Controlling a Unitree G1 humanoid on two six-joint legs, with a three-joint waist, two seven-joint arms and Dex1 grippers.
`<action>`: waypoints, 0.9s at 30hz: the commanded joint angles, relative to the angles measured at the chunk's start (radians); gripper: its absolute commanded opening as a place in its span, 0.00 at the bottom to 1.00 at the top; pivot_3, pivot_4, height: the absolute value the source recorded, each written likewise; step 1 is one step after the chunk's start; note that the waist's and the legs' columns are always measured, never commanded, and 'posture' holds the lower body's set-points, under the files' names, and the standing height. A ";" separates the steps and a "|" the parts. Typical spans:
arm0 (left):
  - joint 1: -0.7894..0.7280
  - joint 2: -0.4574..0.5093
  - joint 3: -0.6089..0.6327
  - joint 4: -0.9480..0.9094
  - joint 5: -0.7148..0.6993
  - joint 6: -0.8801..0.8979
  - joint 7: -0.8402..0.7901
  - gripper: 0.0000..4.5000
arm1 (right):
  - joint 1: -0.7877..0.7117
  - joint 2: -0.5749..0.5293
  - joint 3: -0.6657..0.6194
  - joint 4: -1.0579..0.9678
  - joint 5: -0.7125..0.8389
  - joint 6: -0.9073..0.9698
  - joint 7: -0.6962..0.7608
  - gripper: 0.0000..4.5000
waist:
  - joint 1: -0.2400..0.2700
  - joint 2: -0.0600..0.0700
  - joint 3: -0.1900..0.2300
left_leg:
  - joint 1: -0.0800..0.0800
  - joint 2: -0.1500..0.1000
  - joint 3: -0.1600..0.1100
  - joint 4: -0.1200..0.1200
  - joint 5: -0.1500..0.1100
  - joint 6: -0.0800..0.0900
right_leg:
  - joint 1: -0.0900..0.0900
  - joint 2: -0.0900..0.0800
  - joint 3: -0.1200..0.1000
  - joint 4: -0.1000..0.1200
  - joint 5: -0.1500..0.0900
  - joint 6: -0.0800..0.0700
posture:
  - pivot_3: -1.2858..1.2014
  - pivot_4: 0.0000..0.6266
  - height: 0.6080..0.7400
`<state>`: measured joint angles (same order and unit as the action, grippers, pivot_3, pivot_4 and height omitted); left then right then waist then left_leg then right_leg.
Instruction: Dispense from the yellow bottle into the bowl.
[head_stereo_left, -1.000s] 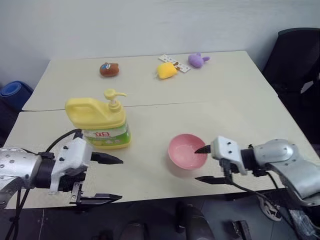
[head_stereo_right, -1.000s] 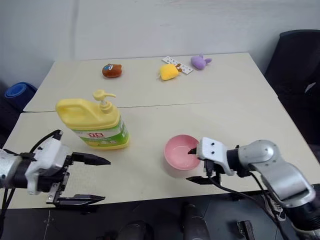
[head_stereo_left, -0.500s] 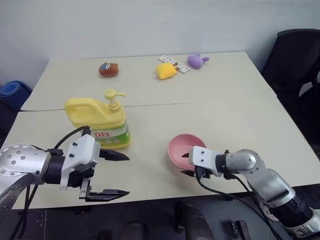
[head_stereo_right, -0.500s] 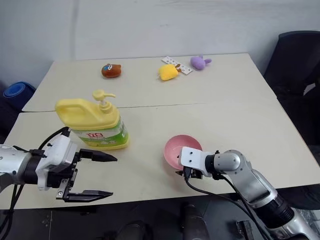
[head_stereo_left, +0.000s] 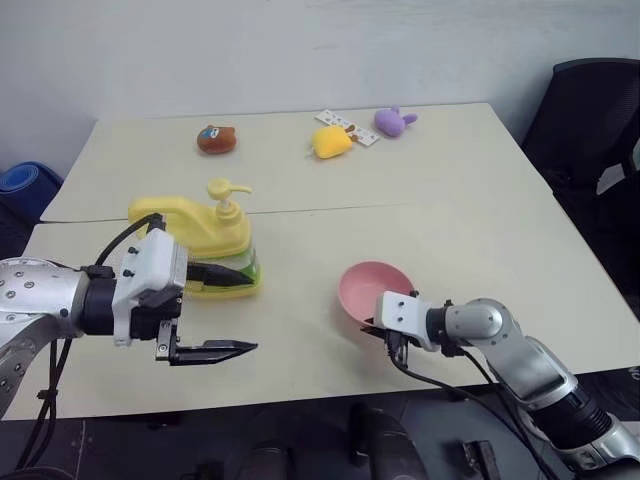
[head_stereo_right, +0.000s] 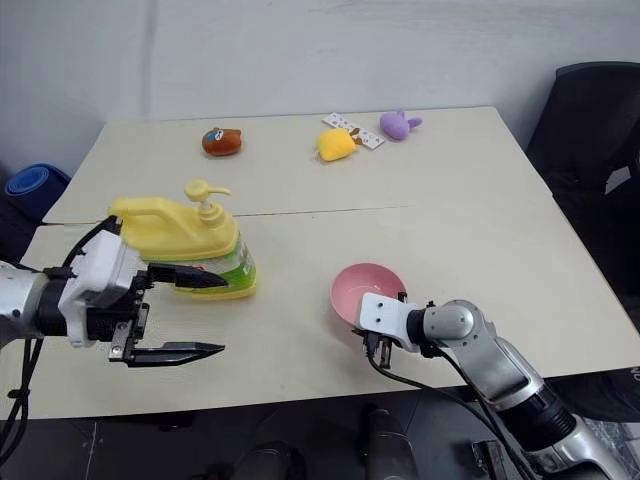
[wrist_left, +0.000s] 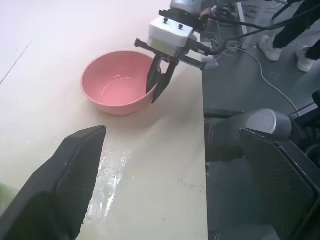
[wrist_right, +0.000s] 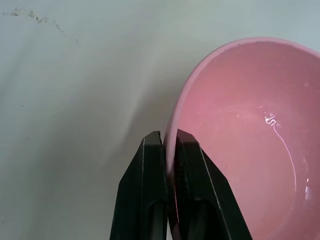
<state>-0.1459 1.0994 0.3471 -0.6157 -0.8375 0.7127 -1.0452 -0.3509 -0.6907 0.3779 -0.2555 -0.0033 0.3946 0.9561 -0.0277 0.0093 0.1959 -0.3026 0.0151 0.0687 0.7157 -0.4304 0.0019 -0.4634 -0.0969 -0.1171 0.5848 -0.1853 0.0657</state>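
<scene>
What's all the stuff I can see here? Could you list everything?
yellow bottle: one, yellow with pump top, near left of table.
bowl: one, pink, near middle, rim pinched by right gripper.
brown plush toy: one, far left.
yellow plush toy: one, far middle.
purple plush toy: one, far right.
table: one, beige.
black chair: one, right of table.
left gripper: open, in front of the bottle.
right gripper: shut on the bowl's rim.

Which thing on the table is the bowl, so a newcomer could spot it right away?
On the beige table, look near the front edge, right of the yellow bottle. The bowl is round, shallow and plain pink, its rim pinched by the right pincer.
</scene>
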 joint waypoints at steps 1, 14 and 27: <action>-0.046 -0.001 0.034 0.011 -0.048 0.015 0.017 1.00 | -0.092 -0.014 -0.033 -0.003 0.018 -0.008 0.051 0.01 | 0.000 0.000 0.000 | 0.000 0.000 0.000 0.000 0.000 0.000 | 0.000 0.000 0.000 0.000 0.000 0.000 | 0.52 0.24 1.00; -0.641 0.080 -0.074 0.532 -0.027 0.058 -0.002 0.86 | -0.832 0.172 0.030 0.613 0.034 -0.202 0.415 0.00 | -0.006 -0.004 0.003 | 0.001 0.000 0.003 -0.002 0.001 -0.002 | -0.002 0.002 -0.005 -0.001 0.001 -0.003 | 0.52 0.24 1.00; -0.700 0.003 -0.201 0.584 0.158 -0.009 -0.052 0.00 | -1.017 0.343 0.038 0.813 0.008 -0.260 0.526 0.00 | -0.021 -0.006 0.002 | -0.020 0.000 -0.001 0.007 0.002 -0.004 | -0.020 0.001 -0.010 0.002 0.001 -0.002 | 0.52 0.24 1.00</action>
<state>-0.8249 1.0983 0.1283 -0.0183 -0.6972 0.7189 -1.0938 -1.3321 -0.3553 0.4295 0.5771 -0.0007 0.1501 1.4598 -0.0485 0.0038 0.1980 -0.3229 0.0154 0.0679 0.7226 -0.4285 -0.0019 -0.4828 -0.0963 -0.1268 0.5872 -0.1841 0.0637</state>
